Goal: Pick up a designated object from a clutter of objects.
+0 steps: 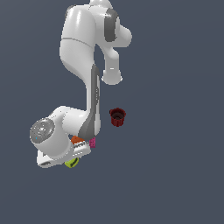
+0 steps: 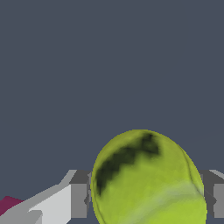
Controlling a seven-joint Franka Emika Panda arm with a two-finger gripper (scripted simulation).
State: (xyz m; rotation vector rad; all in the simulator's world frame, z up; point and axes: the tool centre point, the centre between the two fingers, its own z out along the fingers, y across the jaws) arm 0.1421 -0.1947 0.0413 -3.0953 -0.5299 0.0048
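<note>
We judged the step in hand to be the grasp itself. In the exterior view the arm's wrist and hand hung low at that view's left, over the clutter. Going from left to right there, we saw the yellow-green ball (image 1: 71, 163) peeking out from under the gripper (image 1: 69, 158), then a sliver of the orange ball (image 1: 77, 139) just beside the hand's upper edge, then the tiny pink block (image 1: 92, 142) touching or nearly touching the hand's end, and, well apart towards the exterior view's right, the dark red ribbed cup (image 1: 117, 117) standing upright on the plain floor (image 1: 175, 175).

The wrist view gave what the outside camera could not: the ball (image 2: 146, 179), with its dark curved mark, filled the space between the two fingers (image 2: 78, 200), one on each side and each right at its flank. The jaws stood about a ball's width apart; whether they were already pressing on it we could not tell. A pink corner (image 2: 8, 204) showed at the edge.

The next move, as we judged it, called for a firm squeeze and a straight lift, without dragging the orange ball or the block along. Only the exterior view showed the orange ball and the cup.
</note>
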